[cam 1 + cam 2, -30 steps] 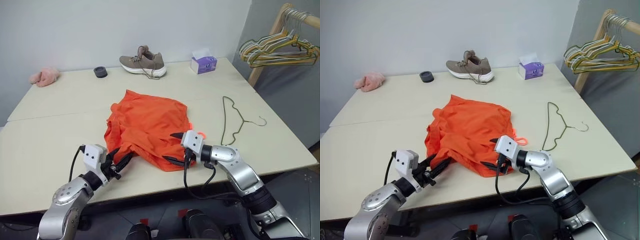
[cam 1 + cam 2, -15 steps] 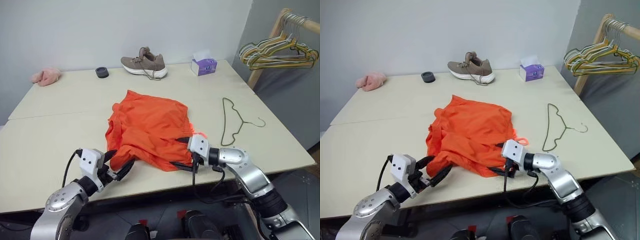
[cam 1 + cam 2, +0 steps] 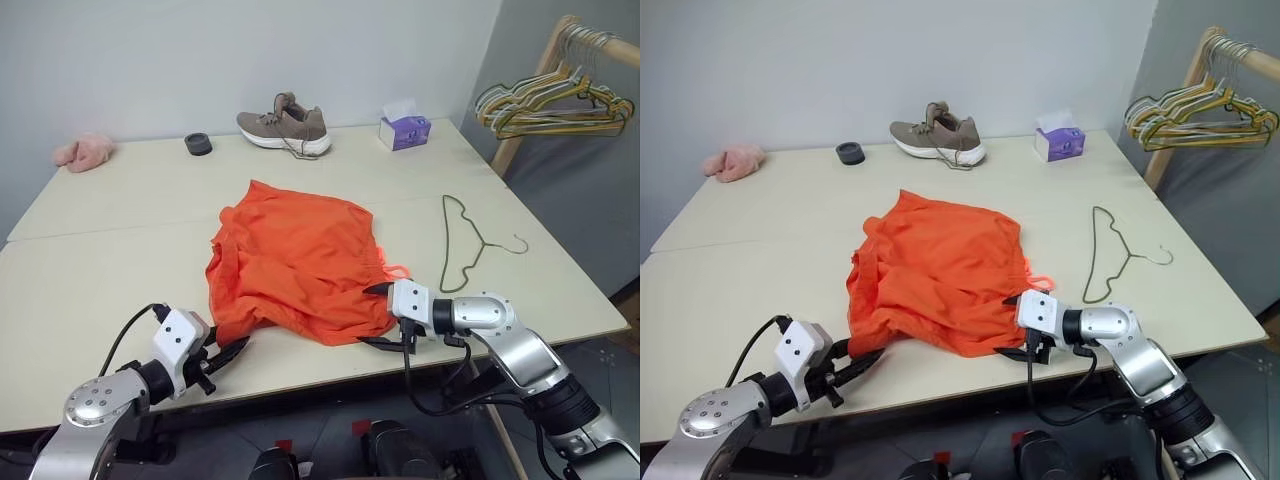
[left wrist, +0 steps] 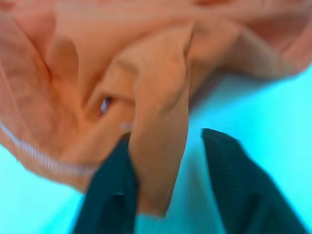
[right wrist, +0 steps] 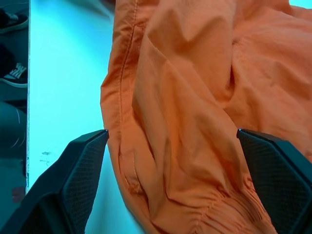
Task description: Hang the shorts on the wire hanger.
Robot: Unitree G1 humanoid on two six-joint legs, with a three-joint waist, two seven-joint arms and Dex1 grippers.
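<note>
Two end effectors at the shorts, left end effector, right end effector.

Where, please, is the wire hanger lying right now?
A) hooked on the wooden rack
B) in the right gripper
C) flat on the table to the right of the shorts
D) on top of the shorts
C: the wire hanger lies flat on the table, apart from the shorts.

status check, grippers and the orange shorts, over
Left gripper at near-left corner of the bright orange thin-fabric shorts, fold between its fingers. Right gripper open, straddling near-right edge. Thin olive-gold wire hanger flat on table, untouched.
</note>
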